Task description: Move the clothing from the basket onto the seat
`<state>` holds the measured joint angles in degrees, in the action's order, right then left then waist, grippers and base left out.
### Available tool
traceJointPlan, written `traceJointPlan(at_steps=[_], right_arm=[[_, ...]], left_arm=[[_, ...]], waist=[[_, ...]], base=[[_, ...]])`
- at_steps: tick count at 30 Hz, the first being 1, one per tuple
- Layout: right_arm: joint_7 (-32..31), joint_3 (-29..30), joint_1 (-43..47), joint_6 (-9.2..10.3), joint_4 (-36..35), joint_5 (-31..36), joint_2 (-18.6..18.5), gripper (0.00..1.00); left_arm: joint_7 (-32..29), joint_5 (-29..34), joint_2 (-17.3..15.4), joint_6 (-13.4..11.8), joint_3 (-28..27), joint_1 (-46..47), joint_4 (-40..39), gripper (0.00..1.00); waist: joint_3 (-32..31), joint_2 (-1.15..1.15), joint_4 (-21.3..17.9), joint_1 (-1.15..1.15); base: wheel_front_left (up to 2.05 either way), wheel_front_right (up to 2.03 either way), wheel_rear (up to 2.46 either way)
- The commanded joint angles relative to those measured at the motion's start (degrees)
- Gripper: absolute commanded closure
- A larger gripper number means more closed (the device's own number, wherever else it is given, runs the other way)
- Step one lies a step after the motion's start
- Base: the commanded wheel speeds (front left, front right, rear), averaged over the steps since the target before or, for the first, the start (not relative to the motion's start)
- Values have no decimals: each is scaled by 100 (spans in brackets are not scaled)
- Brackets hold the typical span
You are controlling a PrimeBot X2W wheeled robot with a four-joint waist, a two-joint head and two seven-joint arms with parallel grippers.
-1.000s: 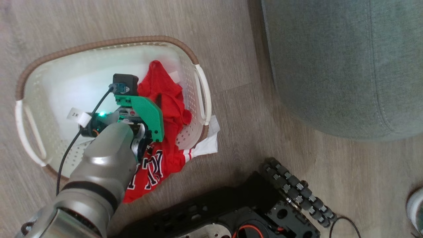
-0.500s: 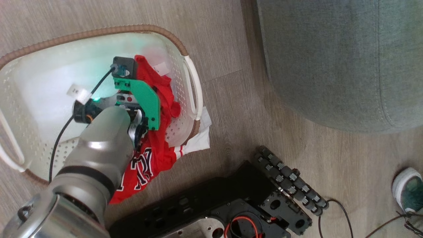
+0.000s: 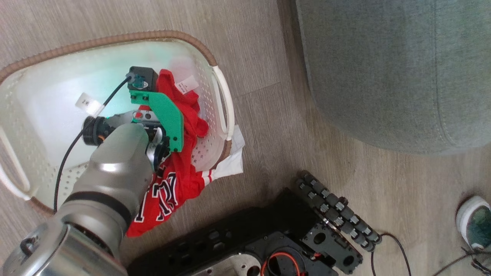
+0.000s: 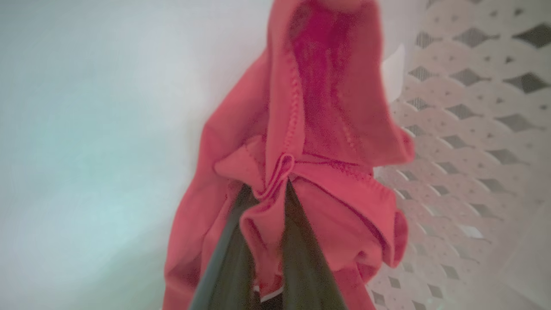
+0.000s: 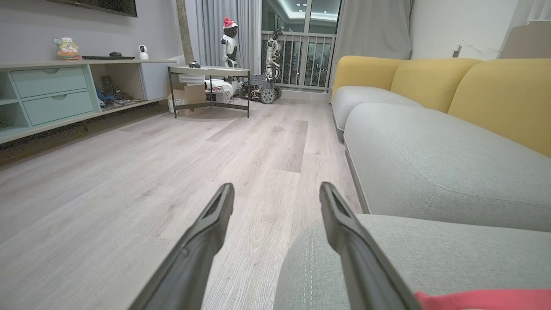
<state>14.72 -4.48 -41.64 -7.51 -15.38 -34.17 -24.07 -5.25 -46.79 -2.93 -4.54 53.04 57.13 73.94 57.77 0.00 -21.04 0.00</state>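
My left gripper (image 4: 277, 189) is clenched on a fold of the red clothing (image 3: 180, 180), inside the basket (image 3: 115, 38) at the left of the head view. The clothing lies long, from the basket's upper middle down over its lower rim. The seat (image 3: 383, 69) is at the upper right, so I judge the lift must go up first, then rightward. My right gripper (image 5: 276, 187) stands open beside the seat, holding nothing.

Silver forearm (image 3: 111, 180), green wrist bracket (image 3: 168, 119)
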Motion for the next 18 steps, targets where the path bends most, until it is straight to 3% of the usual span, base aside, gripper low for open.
traceJointPlan(at_steps=[1, 8, 18], right_arm=[[28, -8, 142, 2, -144, 6, -62, 0], [28, -70, 232, 2, -80, 24, -19, 0], [28, -248, 849, 2, 263, 121, -133, 0]], left_arm=[[101, -81, 5, 24, -55, -226, -53, 100], [469, -301, 5, 124, -40, -577, -230, 100], [1227, -674, 5, 404, 312, -1366, -853, 100]], waist=[[-105, 0, 36, 0], [-681, 0, 163, 0], [-2195, 0, 666, 0]], base=[[0, 0, 0], [0, 0, 0], [0, 0, 0]])
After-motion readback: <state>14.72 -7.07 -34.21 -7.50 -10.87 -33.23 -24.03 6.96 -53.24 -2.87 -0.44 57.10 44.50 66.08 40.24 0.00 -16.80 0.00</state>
